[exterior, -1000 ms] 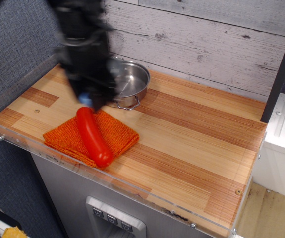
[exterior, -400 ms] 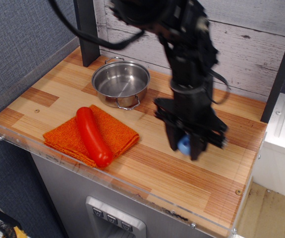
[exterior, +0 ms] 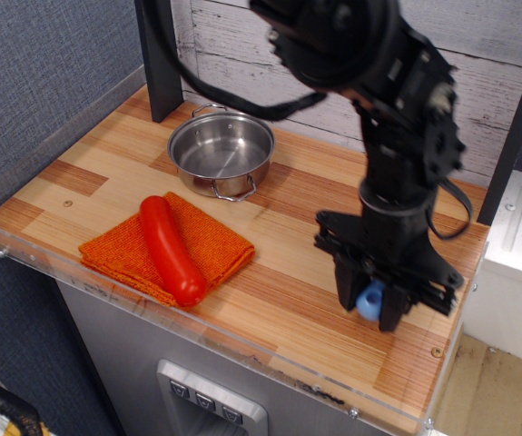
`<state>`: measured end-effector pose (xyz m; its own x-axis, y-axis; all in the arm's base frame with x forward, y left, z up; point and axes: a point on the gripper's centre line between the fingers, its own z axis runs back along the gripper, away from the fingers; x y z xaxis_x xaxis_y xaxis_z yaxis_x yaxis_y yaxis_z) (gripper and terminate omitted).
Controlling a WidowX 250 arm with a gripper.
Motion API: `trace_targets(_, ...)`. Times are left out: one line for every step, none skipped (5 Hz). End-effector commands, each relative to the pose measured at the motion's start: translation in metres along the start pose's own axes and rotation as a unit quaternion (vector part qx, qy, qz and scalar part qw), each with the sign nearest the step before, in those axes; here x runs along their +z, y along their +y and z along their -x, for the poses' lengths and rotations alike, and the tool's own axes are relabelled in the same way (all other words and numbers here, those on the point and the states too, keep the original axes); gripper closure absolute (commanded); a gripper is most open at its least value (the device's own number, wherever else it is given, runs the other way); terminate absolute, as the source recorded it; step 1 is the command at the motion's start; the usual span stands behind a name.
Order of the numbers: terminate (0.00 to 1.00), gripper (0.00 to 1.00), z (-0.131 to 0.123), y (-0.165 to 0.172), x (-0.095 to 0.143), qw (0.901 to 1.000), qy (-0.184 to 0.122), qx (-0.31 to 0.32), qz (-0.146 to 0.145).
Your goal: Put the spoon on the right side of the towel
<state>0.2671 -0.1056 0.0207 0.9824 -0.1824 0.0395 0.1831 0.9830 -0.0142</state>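
The orange woven towel [exterior: 220, 247] lies folded at the front left of the wooden counter, with a long red sausage-shaped object [exterior: 169, 249] lying across it. My gripper [exterior: 369, 302] hangs over the front right of the counter, far right of the towel, shut on the spoon [exterior: 369, 301]. Only the spoon's light-blue handle end shows between the fingers; its grey bowl is hidden. I cannot tell whether the spoon touches the counter.
A steel pot [exterior: 221, 152] with side handles stands at the back left, behind the towel. A clear acrylic rim [exterior: 242, 350] runs along the counter's front and right edges. A dark post [exterior: 159, 56] stands at the back left, another at the far right.
My gripper has carried the spoon from the towel's back edge at the left across the counter to the front right, and is now lower and further right than 0.4 s ago.
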Motion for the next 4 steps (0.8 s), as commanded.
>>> trace_targets(0.0,1.0,0.006,-0.002,0.004,0.998,0.001,0.022,-0.06)
trace_targets(0.0,1.0,0.008,0.003,0.004,0.998,0.002,0.034,-0.053)
trace_targets(0.0,1.0,0.009,0.007,0.003,0.9989,-0.003,0.036,-0.031)
trace_targets(0.0,0.0,0.009,0.009,0.007,0.9987,0.001,0.042,-0.03)
